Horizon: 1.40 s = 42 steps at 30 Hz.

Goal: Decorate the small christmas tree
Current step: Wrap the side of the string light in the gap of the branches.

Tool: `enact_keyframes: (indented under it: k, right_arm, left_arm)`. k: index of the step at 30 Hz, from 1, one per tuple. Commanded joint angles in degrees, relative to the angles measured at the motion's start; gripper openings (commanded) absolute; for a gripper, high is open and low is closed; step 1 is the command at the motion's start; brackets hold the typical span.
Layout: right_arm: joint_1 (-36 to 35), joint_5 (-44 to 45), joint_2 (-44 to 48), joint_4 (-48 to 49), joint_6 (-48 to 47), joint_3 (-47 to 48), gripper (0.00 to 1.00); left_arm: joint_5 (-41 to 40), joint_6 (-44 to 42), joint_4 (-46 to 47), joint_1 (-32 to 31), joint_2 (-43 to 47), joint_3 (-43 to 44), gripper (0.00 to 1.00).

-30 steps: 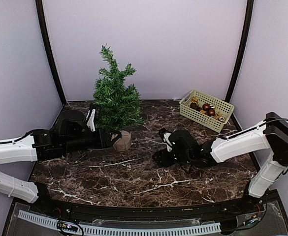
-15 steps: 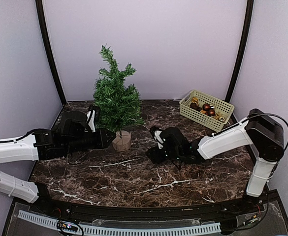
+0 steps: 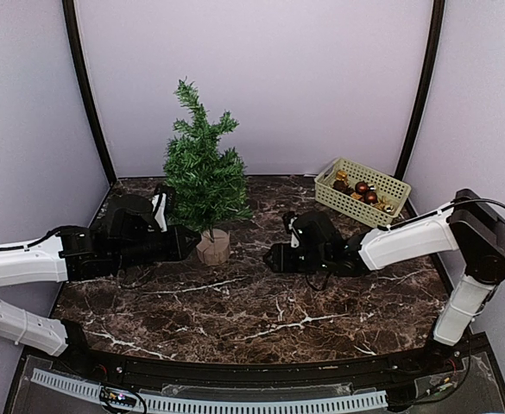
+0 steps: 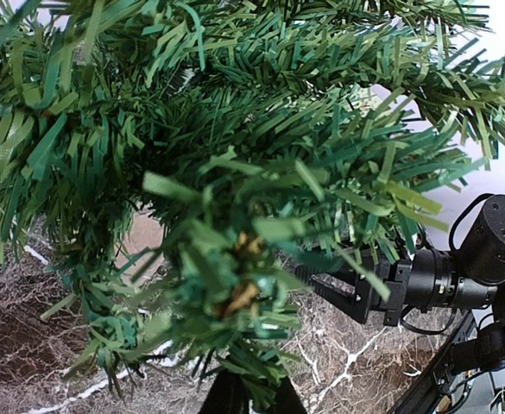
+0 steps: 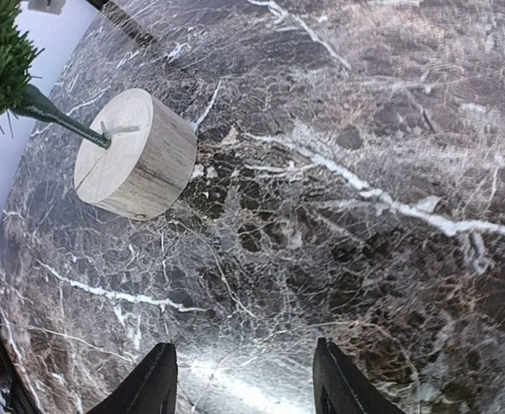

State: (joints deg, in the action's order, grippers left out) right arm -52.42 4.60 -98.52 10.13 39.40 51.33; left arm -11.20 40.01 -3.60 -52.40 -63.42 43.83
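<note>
left gripper (image 3: pixel 186 242) is raised, its tip at the thin trunk of the small christmas tree (image 3: pixel 202 177), well above the stump base (image 5: pixel 135 155). in the left wrist view needles crowd the lens, and the two dark fingertips (image 4: pixel 226 398) sit nearly together under the foliage. reads as a pinch on the trunk, likely to steady the tree for hanging, though needles hide the contact itself. right gripper (image 5: pixel 245 384) hovers low over the marble table (image 3: pixel 235 310), jaws apart, nothing between them. the stump is ahead and to its left, apart from it. basket (image 3: pixel 347 210) of ornaments (image 3: pixel 362 187) lies behind this gripper, toward the far right corner. no bauble in hand, so judged it must reach there first. lower branches overhang the left gripper and would crowd any approach from that side.
</note>
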Motion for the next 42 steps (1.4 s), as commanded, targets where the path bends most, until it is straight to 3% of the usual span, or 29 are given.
enact_keyframes:
  k: [1,16,20,23,26,33,42]
  right_arm:
    - [0.0,-2.3,-2.0,0.1,7.5,0.6,0.53]
    - [-0.6,-3.7,-10.1,-0.2,8.5,6.7,0.42]
    - [-0.6,-2.9,-11.7,0.3,9.2,7.3,0.35]
    - [-0.5,-1.6,-11.7,0.8,9.7,7.0,0.19]
    - [-0.4,0.9,-9.0,1.5,10.0,5.5,0.01]
    - [0.1,8.9,2.7,-1.0,7.3,0.9,0.0]
    - [-2.7,12.0,16.0,-6.1,-1.3,1.5,0.0]
  left_arm:
    - [-0.2,-0.1,-1.5,-0.3,1.3,0.3,0.07]
    - [0.3,-0.4,-1.5,-0.3,0.9,0.3,0.0]
    - [0.1,-0.6,-1.8,-0.3,0.8,0.4,0.0]
    - [-0.5,-0.9,-2.3,-0.3,1.0,0.5,0.0]
    - [-2.2,-1.3,-4.1,-0.2,2.1,0.5,0.0]
    - [-2.8,-2.8,-7.4,1.2,6.3,-0.8,0.0]
    - [8.2,-8.3,-7.5,9.7,12.8,-4.0,0.0]
